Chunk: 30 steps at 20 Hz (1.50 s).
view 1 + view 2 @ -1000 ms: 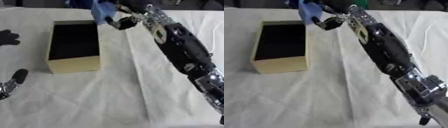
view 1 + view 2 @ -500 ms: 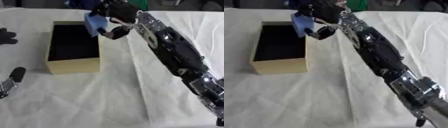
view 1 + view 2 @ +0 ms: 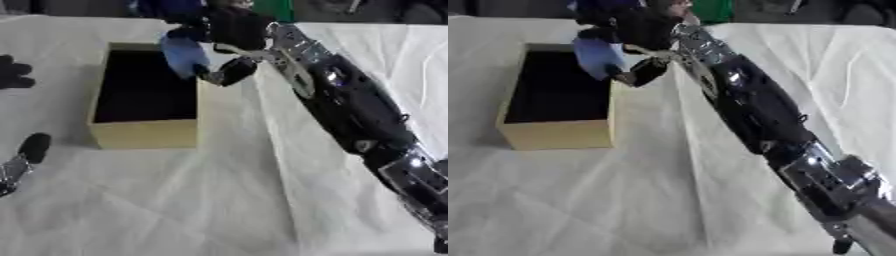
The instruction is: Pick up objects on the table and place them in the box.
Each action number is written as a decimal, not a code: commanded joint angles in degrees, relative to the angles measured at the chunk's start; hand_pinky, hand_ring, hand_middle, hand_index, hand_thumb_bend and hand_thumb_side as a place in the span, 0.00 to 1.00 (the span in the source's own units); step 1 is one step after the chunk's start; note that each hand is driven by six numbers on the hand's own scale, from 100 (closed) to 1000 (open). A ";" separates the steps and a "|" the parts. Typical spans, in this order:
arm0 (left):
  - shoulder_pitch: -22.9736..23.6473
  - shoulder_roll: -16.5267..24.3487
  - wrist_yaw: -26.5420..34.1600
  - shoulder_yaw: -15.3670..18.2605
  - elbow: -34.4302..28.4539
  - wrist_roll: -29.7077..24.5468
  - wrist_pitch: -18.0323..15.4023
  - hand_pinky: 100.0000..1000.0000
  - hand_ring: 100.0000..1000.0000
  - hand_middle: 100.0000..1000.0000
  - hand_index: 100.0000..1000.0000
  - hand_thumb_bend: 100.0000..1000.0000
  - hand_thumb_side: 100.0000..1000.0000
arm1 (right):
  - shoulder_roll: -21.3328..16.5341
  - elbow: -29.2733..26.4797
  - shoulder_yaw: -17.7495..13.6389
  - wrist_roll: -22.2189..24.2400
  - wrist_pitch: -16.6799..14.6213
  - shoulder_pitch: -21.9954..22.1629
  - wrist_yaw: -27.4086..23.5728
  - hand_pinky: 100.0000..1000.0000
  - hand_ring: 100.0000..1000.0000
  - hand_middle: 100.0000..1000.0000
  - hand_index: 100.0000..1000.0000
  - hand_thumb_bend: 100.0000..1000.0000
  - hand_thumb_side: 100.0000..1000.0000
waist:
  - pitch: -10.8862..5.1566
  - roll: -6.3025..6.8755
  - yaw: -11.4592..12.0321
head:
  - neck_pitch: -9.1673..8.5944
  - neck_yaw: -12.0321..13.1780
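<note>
My right hand [image 3: 229, 35] reaches across the table and is shut on a light blue object [image 3: 183, 55], which hangs over the right rim of the tan box [image 3: 144, 135]. The box is open at the top, and its inside [image 3: 144, 92] is dark. Its thumb [image 3: 229, 72] curls under the object. At the lower left edge of the left eye view sits my left hand [image 3: 22, 157], its fingers straight and holding nothing.
A white cloth [image 3: 219, 200] with creases covers the table. The black fingers of my left hand show at the far left edge. Something dark blue [image 3: 171, 7] and something green [image 3: 280, 9] stand at the far edge behind the box.
My right hand has carried the light blue object left and down, from beyond the box's far right corner to over its right rim. The left hand has stayed put.
</note>
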 commanded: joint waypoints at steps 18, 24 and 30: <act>-0.16 1.23 0.08 2.00 -0.56 1.76 0.75 0.86 0.76 0.78 0.95 0.30 0.43 | -10.14 -14.23 -7.59 -3.67 10.49 6.36 -31.05 0.87 0.97 0.88 0.95 0.00 0.12 | -0.89 -0.23 -1.12 | -1.70 2.54; 0.33 1.24 -0.22 2.67 -0.53 2.37 1.02 0.86 0.76 0.78 0.95 0.30 0.43 | -15.03 -20.03 -14.71 -7.99 18.16 14.01 -52.82 0.86 1.00 0.81 0.91 0.00 0.26 | -0.47 0.20 -2.11 | -1.91 3.58; 0.63 0.98 -0.32 3.35 -0.40 3.06 1.43 0.86 0.76 0.78 0.95 0.28 0.44 | -15.96 -24.06 -21.04 -12.30 21.85 23.53 -67.87 0.87 1.00 0.78 0.89 0.00 0.36 | -0.05 0.80 -3.44 | -2.07 4.47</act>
